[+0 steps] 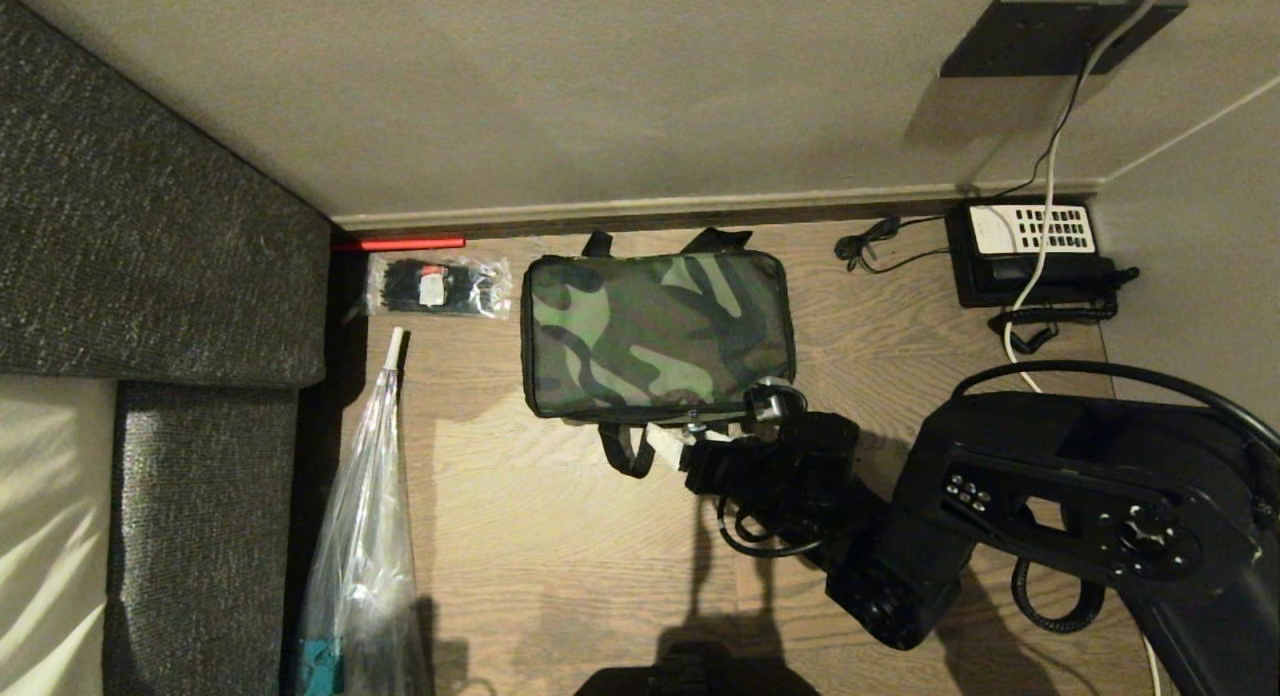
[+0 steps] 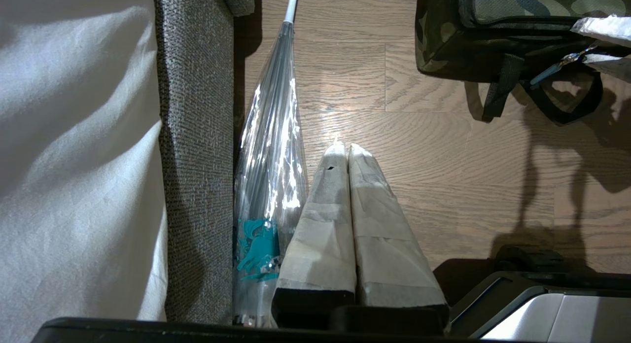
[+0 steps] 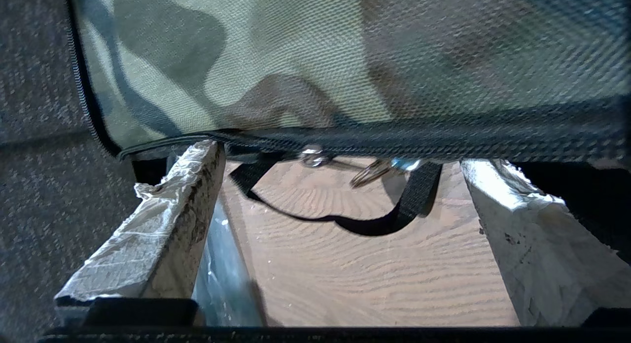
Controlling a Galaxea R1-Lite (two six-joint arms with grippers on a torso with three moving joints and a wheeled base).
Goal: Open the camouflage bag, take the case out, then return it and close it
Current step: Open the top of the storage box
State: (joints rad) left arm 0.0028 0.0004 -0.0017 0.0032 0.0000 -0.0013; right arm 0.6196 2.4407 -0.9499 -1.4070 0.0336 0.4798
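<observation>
We see a wooden floor (image 1: 560, 536) from above, bounded at the far side by a wall with a baseboard and at our left by a grey sofa (image 1: 150, 256). The camouflage bag (image 1: 655, 321) lies flat near the far edge of the floor, close to the baseboard, its long axis running left to right, its lid down and its zipper apparently closed. The case is not visible; we judge it is inside. Our right gripper (image 1: 700, 434) sits at the bag's near long edge, toward its right end, its two taped fingers spread wide. In the right wrist view the bag's zippered edge (image 3: 345, 138) stretches across just beyond the fingertips, with the metal zipper pulls (image 3: 367, 170) and a black strap loop (image 3: 345, 224) hanging between the two fingers. So the pulls lie straight ahead of the open gripper, and the zipper track runs sideways across its reach. Our left gripper (image 2: 342, 151) hangs parked well to the left, its fingers pressed together over bare floor beside a clear folded umbrella (image 2: 273, 151) lying along the sofa; the right arm is far nearer the bag. A packet of black cable ties (image 1: 435, 286) lies just left of the bag, and a black telephone (image 1: 1030, 251) sits at the far right corner.
</observation>
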